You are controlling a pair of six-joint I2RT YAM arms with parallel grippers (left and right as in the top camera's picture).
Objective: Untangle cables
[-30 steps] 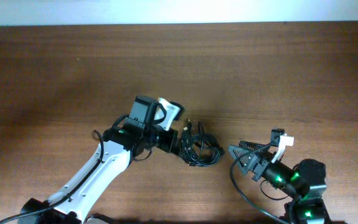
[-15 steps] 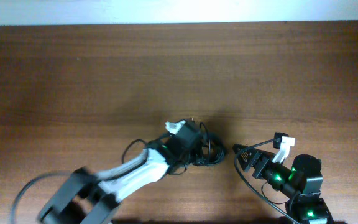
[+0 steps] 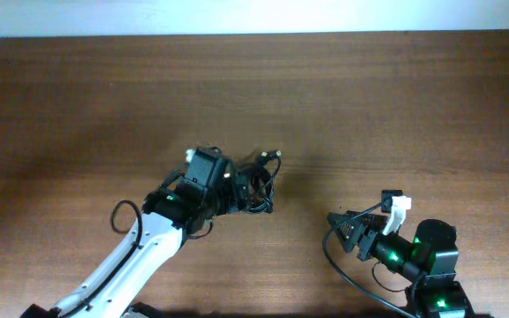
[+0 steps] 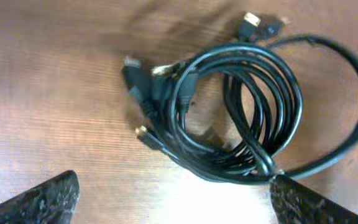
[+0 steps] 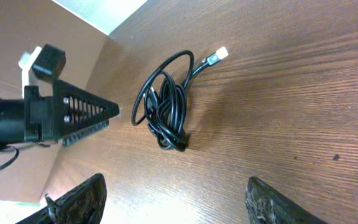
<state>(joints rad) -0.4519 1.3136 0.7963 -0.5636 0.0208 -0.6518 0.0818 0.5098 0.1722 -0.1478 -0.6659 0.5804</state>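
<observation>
The left arm (image 3: 140, 243) reaches in from the lower left of the overhead view, its white forearm angled up and to the right; the left gripper (image 3: 244, 190) points right, held low, its fingers (image 4: 42, 200) spread wide at the wrist view's lower corners; the right arm (image 3: 431, 261) sits bunched at the lower right, green lights lit; the right gripper (image 3: 336, 228) points left, fingers (image 5: 79, 198) likewise parted.

Likely robotics lab: wood-grain table (image 3: 78, 88), left arm (image 3: 144, 243), right arm (image 3: 427, 252), white wall (image 3: 237, 16).
</observation>
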